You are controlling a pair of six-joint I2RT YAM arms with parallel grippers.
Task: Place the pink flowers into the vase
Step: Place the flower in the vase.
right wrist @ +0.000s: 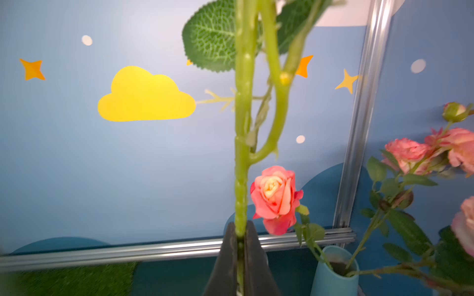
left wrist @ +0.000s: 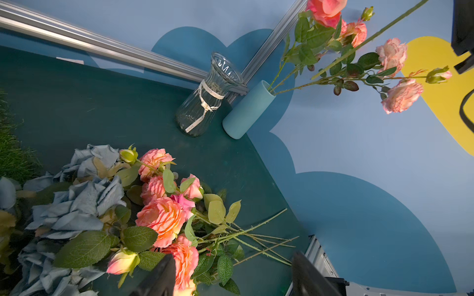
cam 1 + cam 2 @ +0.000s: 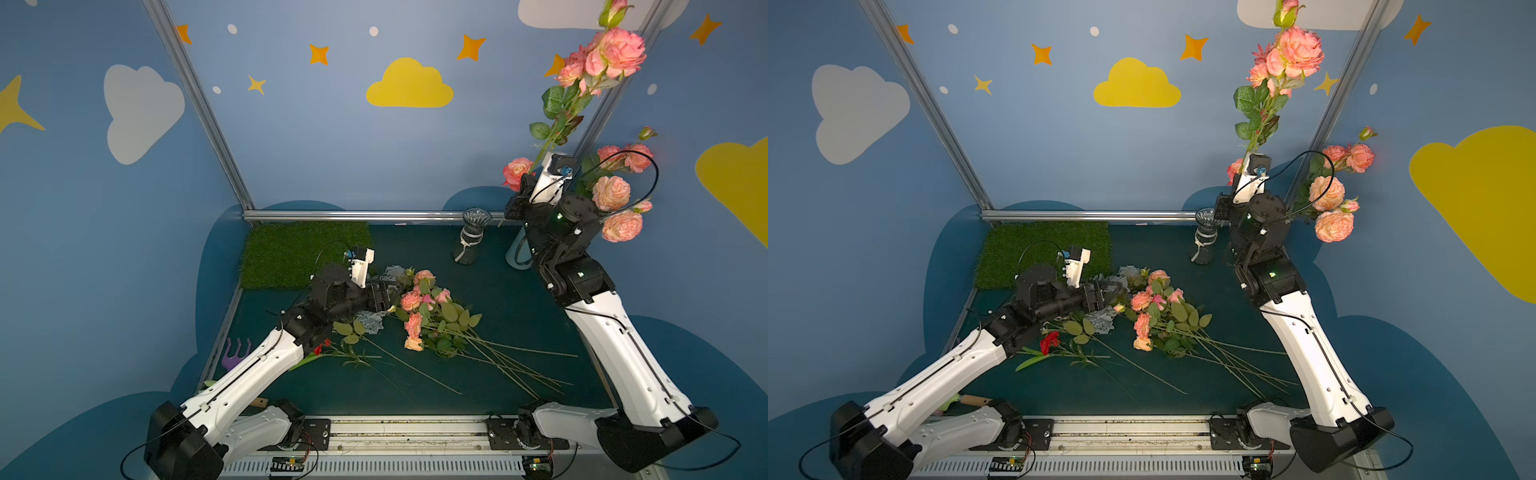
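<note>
Closest to the lens, the right gripper [image 1: 240, 230] has its 2 jaws pressed together on the bare lower part of a green stem [image 1: 242, 153]. That stem stands nearly upright and carries a cluster of pink flowers [image 3: 615, 52] high above the arm. Just beside and below it stands the blue vase [image 1: 333, 271], which already holds several pink sprays leaning outward. The clear glass vase [image 3: 471, 241] next to it is empty.

The rest of the pink flowers [image 3: 415, 316] lie in a loose pile on the table [image 3: 519, 332], blooms toward the left arm, with their long stems fanned out and crossing one another. The left gripper [image 2: 233, 256] hovers over the bloom end of this pile with its jaws apart, holding nothing. Grey-blue flowers [image 2: 77, 205] lie against the pile on that side.

These stems look light, thin and fairly stiff, though top-heavy. A grip low on the stem probably lets the head sway, and the smooth plastic may turn between the pads. The petals and leaves are soft and would crush or snag. The best hold appears to be bare stem just below the lowest leaves. That leaves enough free end to guide into the vase's narrow mouth, which the 2 or more stems inside already crowd. Lifting 1 stem from the pile may drag its crossed neighbours along.
</note>
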